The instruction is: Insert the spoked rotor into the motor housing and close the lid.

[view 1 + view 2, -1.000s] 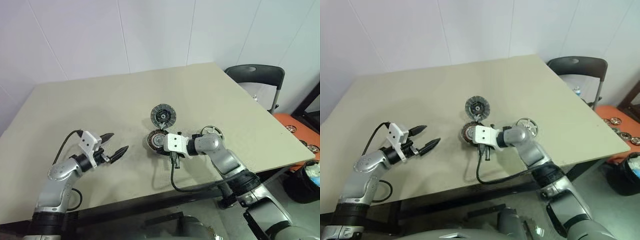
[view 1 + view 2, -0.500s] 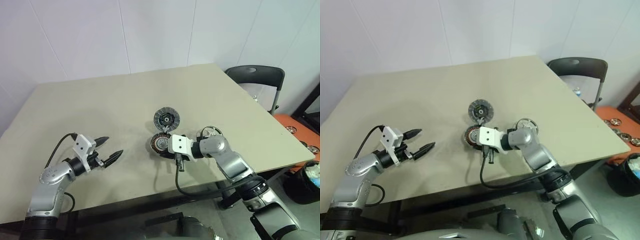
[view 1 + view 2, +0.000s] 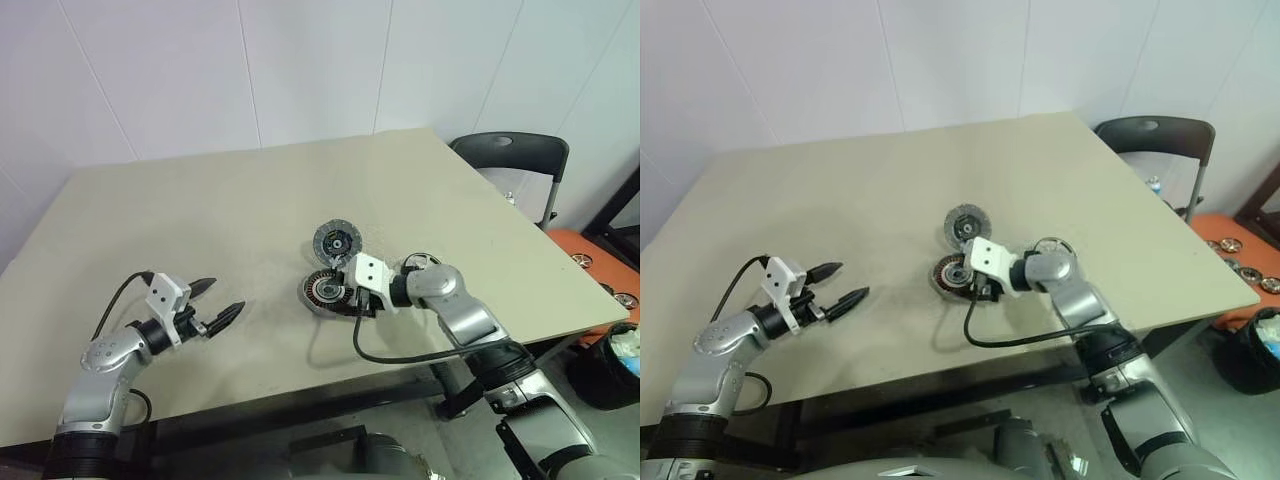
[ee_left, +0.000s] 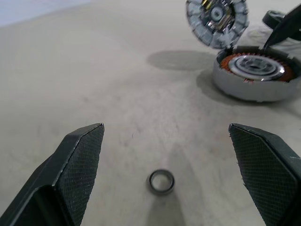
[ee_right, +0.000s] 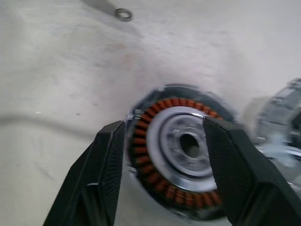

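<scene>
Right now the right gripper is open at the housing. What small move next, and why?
Probably draw the right gripper back and swing it to the spoked rotor, which lies on the table beside that arm. The motor housing shows windings and an empty centre; the lid leans just behind.

A matt beige table (image 3: 200, 220) with a faintly grainy surface. The motor housing (image 5: 181, 153) has glossy copper-orange windings around a shiny silver metal core. Both grippers' fingers (image 4: 80, 162) are matt black with cross-hatched texture.
</scene>
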### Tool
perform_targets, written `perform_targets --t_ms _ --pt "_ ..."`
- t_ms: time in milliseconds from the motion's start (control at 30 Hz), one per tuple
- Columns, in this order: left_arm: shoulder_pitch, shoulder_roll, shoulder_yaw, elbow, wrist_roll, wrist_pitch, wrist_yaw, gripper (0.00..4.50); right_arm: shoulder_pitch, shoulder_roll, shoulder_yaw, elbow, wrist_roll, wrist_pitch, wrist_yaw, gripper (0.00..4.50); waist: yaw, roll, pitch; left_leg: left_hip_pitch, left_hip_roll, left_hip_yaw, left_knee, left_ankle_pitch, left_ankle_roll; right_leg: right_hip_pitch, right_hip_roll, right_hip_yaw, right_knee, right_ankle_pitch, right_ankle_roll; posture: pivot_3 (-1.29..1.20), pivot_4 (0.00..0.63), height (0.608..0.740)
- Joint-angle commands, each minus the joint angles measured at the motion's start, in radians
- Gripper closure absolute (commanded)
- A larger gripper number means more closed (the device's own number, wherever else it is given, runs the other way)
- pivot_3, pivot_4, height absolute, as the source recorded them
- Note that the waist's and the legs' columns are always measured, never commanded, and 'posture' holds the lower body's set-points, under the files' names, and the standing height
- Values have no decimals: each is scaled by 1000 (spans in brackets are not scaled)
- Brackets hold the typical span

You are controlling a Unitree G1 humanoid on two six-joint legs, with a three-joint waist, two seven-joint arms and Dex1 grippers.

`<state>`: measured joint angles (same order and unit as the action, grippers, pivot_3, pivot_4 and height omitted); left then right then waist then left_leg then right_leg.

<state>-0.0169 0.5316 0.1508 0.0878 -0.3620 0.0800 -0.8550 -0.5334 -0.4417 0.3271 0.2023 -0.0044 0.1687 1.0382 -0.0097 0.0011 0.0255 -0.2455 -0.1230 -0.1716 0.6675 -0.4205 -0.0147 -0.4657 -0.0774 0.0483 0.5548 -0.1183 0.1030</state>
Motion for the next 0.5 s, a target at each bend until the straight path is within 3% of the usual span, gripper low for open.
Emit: perform_targets --t_ms 33,500 --pt "-12 -3 16 18 -9 -32 -15 0 -45 -18 -52 -17 30 -8 3 1741 0 0 0 0 0 0 0 0 0 0 0 0 0 0 0 0 0 740" --pt "-52 -77 -43 222 126 -228 38 0 -93 -32 -110 -28 47 -6 -31 1741 5 0 0 1 0 0 0 0 0 3 0 0 -6 2 1 0 0 740"
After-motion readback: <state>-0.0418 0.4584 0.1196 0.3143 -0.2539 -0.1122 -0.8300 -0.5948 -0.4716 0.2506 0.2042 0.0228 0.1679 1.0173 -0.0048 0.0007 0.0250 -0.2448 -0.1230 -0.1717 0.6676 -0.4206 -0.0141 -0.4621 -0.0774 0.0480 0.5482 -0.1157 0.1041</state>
